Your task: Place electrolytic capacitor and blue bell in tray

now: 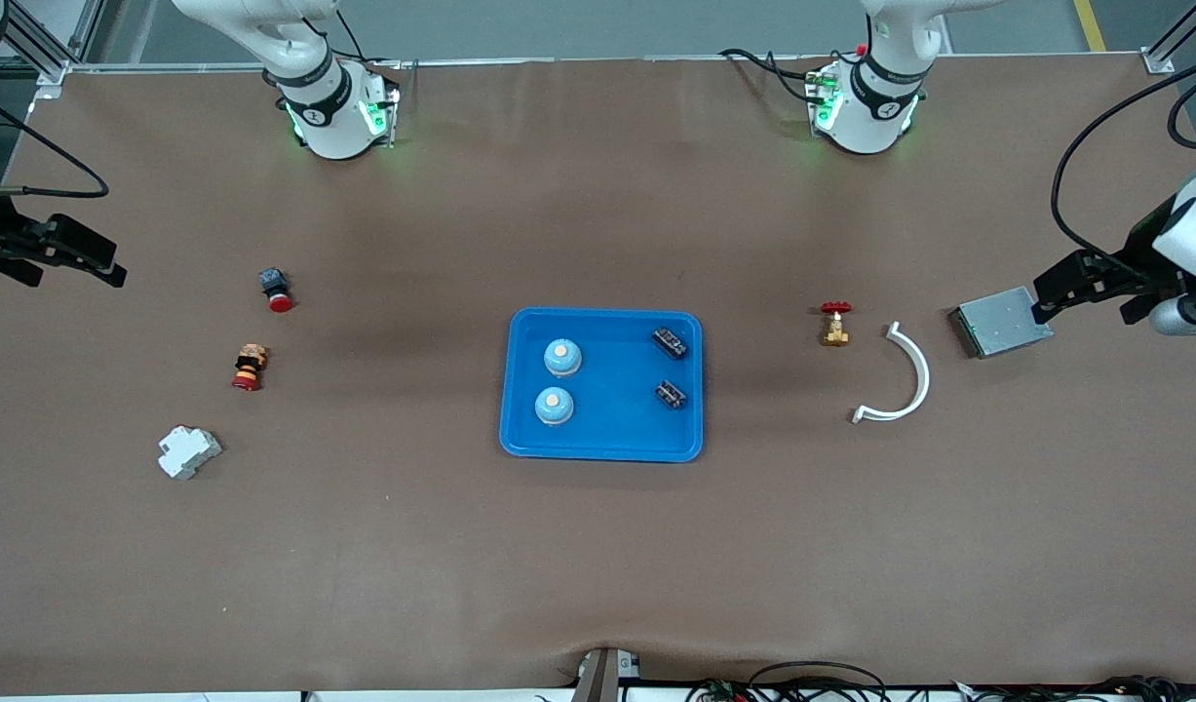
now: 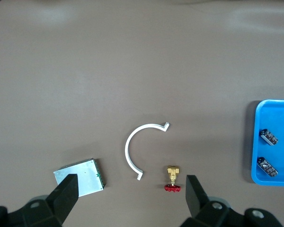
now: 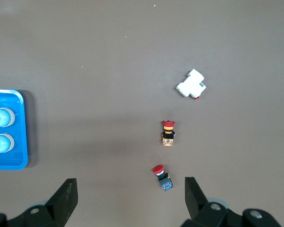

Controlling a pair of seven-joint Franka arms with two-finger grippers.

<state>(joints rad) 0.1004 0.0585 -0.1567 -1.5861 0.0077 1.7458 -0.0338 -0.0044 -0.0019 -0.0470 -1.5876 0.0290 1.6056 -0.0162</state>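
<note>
The bright-blue tray (image 1: pixel 617 429) lies mid-table. In it stand two blue bells (image 1: pixel 562 358) (image 1: pixel 554 406) on the side toward the right arm, and two dark electrolytic capacitors (image 1: pixel 670 342) (image 1: pixel 671 394) on the side toward the left arm. My left gripper (image 1: pixel 1085 292) is open and empty, up over the grey plate at the left arm's end; its wrist view (image 2: pixel 130 194) shows the tray's rim (image 2: pixel 253 142) and both capacitors (image 2: pixel 269 137) (image 2: pixel 267 167). My right gripper (image 1: pixel 71 268) is open and empty at the right arm's end; its wrist view (image 3: pixel 130 194) shows the tray (image 3: pixel 19 127) and bells (image 3: pixel 2 117).
Toward the left arm's end lie a brass valve with a red wheel (image 1: pixel 834 324), a white curved strip (image 1: pixel 909 375) and a grey metal plate (image 1: pixel 997 324). Toward the right arm's end lie a red push button (image 1: pixel 276 290), a striped button (image 1: pixel 249 367) and a white breaker (image 1: pixel 188 451).
</note>
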